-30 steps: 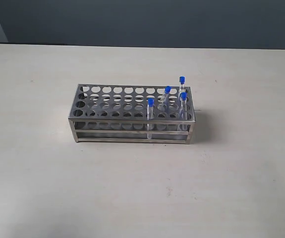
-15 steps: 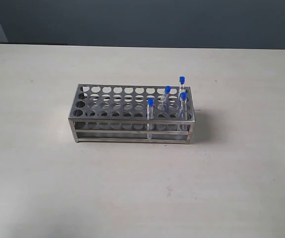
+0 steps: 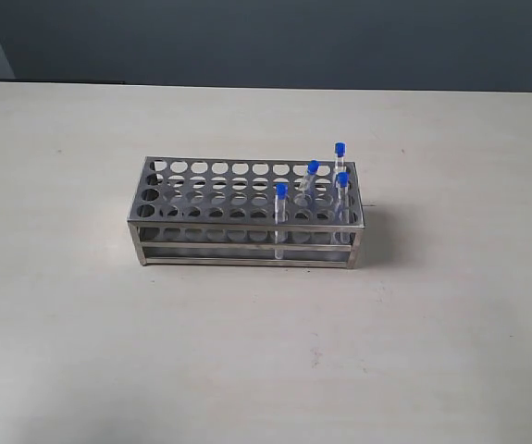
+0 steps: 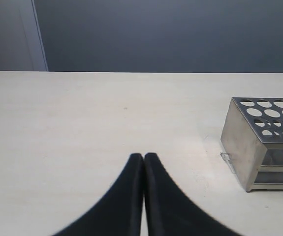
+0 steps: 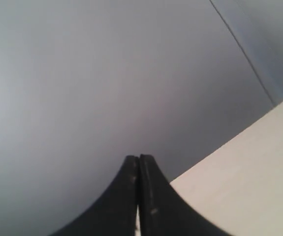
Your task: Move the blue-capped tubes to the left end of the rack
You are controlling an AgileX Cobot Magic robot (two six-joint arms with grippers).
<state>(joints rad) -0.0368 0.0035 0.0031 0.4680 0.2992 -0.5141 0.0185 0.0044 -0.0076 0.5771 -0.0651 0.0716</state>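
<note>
The left end effector is clenched, its two black fingers pressed flat together with nothing between them. It is held over the pale worktop, and an end wall of the rack shows beyond it, well apart. The right end effector is also clenched on nothing and tips upward toward the grey wall, with a wedge of worktop beside it.

In the exterior view the silver rack stands mid-worktop, long side toward the camera. The blue-capped tubes all sit in its right-hand part. The nearest tube is upright in the front row, and a second tube stands near the front right corner. A third tube leans in the middle rows, and a fourth tube stands at the back right.
</note>
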